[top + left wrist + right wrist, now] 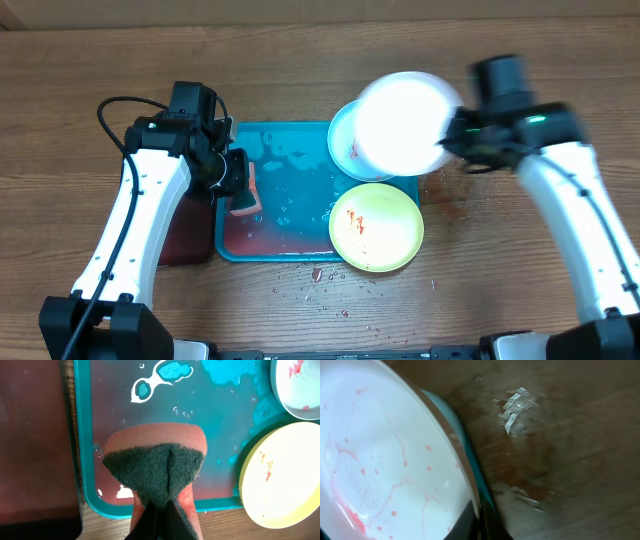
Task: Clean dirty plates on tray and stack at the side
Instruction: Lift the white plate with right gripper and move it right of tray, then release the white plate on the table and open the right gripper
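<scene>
My left gripper is shut on a pink sponge with a dark green scouring side and holds it over the near left part of the teal tray. The tray floor is wet, with reddish water by the sponge. My right gripper is shut on the rim of the white plate, which is raised and tilted over the tray's far right corner. Red smears show on it in the right wrist view. The light blue plate lies partly under it. The yellow-green plate rests on the tray's near right corner.
A dark maroon tray lies left of the teal tray, under my left arm. Wet reddish stains mark the table right of the tray. Crumbs are scattered on the wood in front of it.
</scene>
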